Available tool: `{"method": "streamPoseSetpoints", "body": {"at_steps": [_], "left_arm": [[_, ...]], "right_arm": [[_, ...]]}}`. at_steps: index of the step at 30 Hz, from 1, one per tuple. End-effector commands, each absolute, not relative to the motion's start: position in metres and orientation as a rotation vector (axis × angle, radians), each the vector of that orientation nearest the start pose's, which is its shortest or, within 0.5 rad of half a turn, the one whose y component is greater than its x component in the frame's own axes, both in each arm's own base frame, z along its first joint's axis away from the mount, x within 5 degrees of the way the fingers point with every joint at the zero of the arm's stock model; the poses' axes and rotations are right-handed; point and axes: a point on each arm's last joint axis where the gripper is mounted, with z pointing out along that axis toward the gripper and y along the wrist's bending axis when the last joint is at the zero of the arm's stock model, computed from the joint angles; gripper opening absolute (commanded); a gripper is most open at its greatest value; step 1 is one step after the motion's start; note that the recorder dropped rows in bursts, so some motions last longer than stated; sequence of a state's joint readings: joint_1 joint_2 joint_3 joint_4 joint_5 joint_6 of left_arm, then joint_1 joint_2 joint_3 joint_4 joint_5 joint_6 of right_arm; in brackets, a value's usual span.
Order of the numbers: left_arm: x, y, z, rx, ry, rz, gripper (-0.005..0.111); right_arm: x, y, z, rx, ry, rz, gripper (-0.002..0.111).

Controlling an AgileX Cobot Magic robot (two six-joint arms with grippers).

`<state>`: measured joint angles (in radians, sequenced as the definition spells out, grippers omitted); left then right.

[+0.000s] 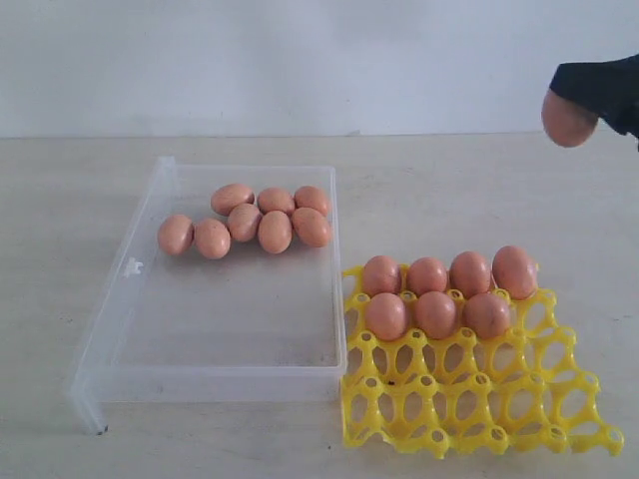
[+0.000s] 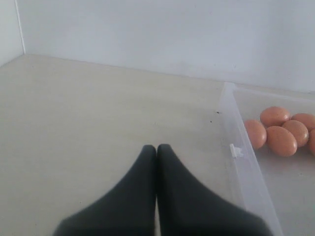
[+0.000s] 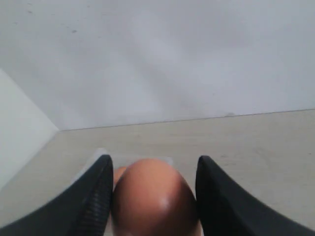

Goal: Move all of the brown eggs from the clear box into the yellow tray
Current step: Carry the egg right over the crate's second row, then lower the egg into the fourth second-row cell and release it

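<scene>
Exterior view, entry for the lot: we are cataloguing the brown eggs (image 1: 275, 232) in three places.

- Eight are lying bunched at the far end of the clear box (image 1: 230, 329), several touching one another.
- Seven are sitting in the yellow tray (image 1: 519, 399). Four are filling its far row and three the next, so the right-hand cup of that row and both near rows are standing open.
- One, the held egg (image 3: 155, 196), is hanging high above the table (image 1: 449, 190) at the right, well apart from the tray.

Right gripper (image 3: 154, 164): its jaws are pinching the held egg across its waist, one pad on each flank.

Left gripper (image 2: 156, 147): its jaws are pressing together on nothing, over bare table just beside the box's outer wall.

Handling, as we are judging it:

- Each egg is light and rigid, but thin-shelled and brittle.
- The surface is smooth and curved, so it is likely to squirt out of a skewed or off-centre pinch.
- We are advising a hold across the widest girth, with the pads square to the shell.
- Pressure should be only enough to carry it.
- The release should be low into a cup, since a drop may crack it.
</scene>
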<state>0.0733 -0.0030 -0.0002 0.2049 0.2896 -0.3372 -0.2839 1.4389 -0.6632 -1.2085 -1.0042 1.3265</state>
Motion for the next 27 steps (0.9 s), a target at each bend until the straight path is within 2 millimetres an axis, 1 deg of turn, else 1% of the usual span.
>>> {"method": "streamPoseSetpoints", "body": {"at_steps": [1,2,3,4,5,6,7,8,10,12,13,14,15,18,24,27], "left_arm": [[0.054,0.009,0.187,-0.253,1.756,-0.029,-0.004],[0.054,0.009,0.187,-0.253,1.756,-0.029,-0.004],[0.054,0.009,0.187,-0.253,1.756,-0.029,-0.004],[0.054,0.009,0.187,-0.253,1.756,-0.029,-0.004],[0.054,0.009,0.187,-0.253,1.756,-0.029,-0.004],[0.054,0.009,0.187,-0.253,1.756,-0.029,-0.004],[0.054,0.009,0.187,-0.253,1.756,-0.029,-0.004],[0.054,0.009,0.187,-0.253,1.756,-0.029,-0.004],[0.054,0.009,0.187,-0.253,1.756,-0.029,-0.004],[0.054,0.009,0.187,-0.253,1.756,-0.029,-0.004],[0.054,0.009,0.187,-0.253,1.756,-0.029,-0.004],[0.054,0.009,0.187,-0.253,1.756,-0.029,-0.004],[0.054,0.009,0.187,-0.253,1.756,-0.029,-0.004],[0.054,0.009,0.187,-0.253,1.756,-0.029,-0.004],[0.054,0.009,0.187,-0.253,1.756,-0.029,-0.004],[0.054,0.009,0.187,-0.253,1.756,-0.029,-0.004]], "right_arm": [[0.258,-0.020,0.247,-0.201,1.796,1.017,0.000],[0.255,-0.018,0.244,-0.229,1.837,1.030,0.000],[0.248,-0.010,0.232,-0.291,1.965,1.055,0.000],[0.246,-0.007,0.226,-0.302,2.003,1.045,0.000],[0.241,0.001,0.211,-0.299,2.075,0.999,0.000],[0.239,0.005,0.206,-0.312,2.106,0.974,0.000],[0.234,0.011,0.191,-0.345,2.196,0.897,0.000],[0.233,0.014,0.181,-0.333,2.257,0.808,0.000],[0.237,0.020,0.179,-0.398,2.248,0.699,0.000],[0.239,0.025,0.177,-0.483,2.237,0.631,0.000],[0.240,0.025,0.177,-0.491,2.241,0.600,0.000],[0.242,0.024,0.174,-0.473,2.262,0.533,0.000],[0.243,0.021,0.173,-0.446,2.272,0.502,0.000],[0.248,0.019,0.170,-0.402,2.265,0.471,0.000],[0.252,0.022,0.162,-0.467,2.228,0.507,0.000],[0.255,0.022,0.158,-0.449,2.225,0.521,0.000]]}}
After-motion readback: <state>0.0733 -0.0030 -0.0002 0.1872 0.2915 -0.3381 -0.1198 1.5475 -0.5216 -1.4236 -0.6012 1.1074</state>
